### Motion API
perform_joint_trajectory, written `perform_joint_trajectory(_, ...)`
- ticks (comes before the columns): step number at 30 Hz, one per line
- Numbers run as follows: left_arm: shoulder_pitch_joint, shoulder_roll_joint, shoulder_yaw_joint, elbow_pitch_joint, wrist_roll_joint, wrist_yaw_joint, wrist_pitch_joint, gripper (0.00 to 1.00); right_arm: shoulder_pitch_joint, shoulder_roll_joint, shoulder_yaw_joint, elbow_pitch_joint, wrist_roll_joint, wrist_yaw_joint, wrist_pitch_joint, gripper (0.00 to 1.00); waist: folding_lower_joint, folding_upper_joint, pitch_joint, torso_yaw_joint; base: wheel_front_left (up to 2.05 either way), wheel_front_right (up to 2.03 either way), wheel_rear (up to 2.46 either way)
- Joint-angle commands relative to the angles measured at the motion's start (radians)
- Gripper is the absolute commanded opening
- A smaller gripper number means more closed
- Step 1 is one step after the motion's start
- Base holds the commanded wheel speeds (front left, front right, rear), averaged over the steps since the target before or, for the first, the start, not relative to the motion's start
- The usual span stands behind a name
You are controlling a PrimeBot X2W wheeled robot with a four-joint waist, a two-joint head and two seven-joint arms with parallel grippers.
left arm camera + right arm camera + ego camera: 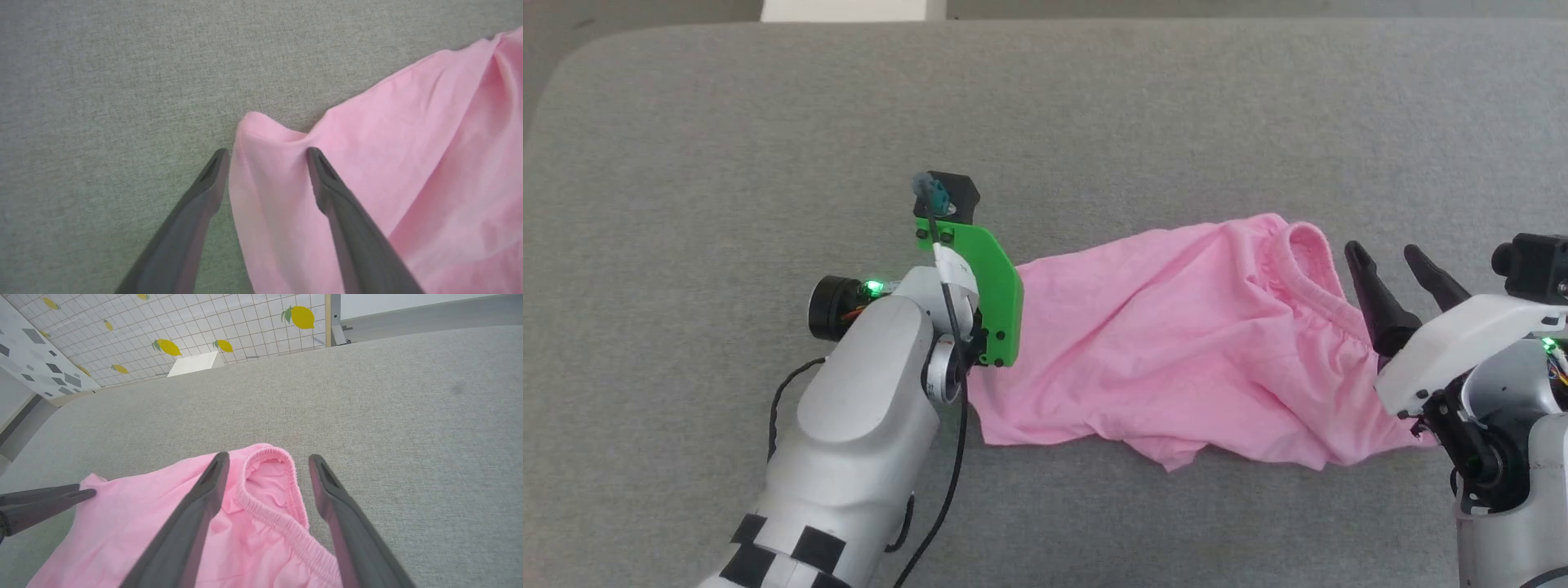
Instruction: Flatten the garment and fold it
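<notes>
The pink shorts [1176, 343] lie crumpled on the grey cloth surface [1094, 122], with the gathered waistband [1311, 253] at their right end. My left gripper [267, 154] points down and is open, straddling a leg corner [261, 126]. One finger [335, 196] presses on the fabric and the other finger [200, 196] stands beside the hem. In the head view its fingers are hidden under the green wrist bracket [992, 286]. My right gripper [1380, 249] is open beside the waistband. Seen from its wrist [269, 458], the waistband loop [286, 457] lies between the fingers.
The grey surface has a rounded far-left corner [580, 57] and an edge along the back. Beyond it stand a lemon-patterned tiled wall [184, 330] and a white board [194, 363]. The left gripper's fingers [49, 498] show at the shorts' far end in the right wrist view.
</notes>
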Motion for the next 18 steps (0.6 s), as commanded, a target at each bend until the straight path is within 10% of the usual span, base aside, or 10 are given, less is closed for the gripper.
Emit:
perform_joint_trajectory(1,-0.015,0.009,-0.006,0.013,0.012,0.008,0.001,1.00,0.014,0.003,-0.002,-0.007,0.001,-0.001,-0.005,1.00,-0.0001,-0.0001,0.035,-0.033,0.00,0.00,0.00)
perform_joint_trajectory(5,0.004,0.017,-0.010,0.054,0.015,0.021,-0.002,1.00,0.015,0.005,-0.002,-0.013,0.005,-0.001,-0.010,1.00,-0.0001,-0.0001,0.046,-0.041,0.00,0.00,0.00)
perform_joint_trajectory(6,0.011,0.017,-0.006,0.059,0.008,0.021,-0.009,0.34,0.016,0.005,-0.002,-0.015,0.005,-0.001,-0.010,1.00,-0.0001,-0.0001,0.049,-0.042,0.00,0.00,0.00)
perform_joint_trajectory(7,0.016,0.017,-0.003,0.059,0.005,0.020,-0.023,0.00,0.016,0.005,-0.002,-0.017,0.003,-0.001,-0.009,1.00,-0.0001,-0.0001,0.050,-0.042,0.00,0.00,0.00)
perform_joint_trajectory(18,0.203,-0.004,0.049,-0.253,-0.112,0.023,-0.282,0.00,-0.124,-0.055,0.103,0.029,-0.155,-0.001,0.093,1.00,-0.0001,-0.0001,0.070,0.041,0.00,0.00,0.00)
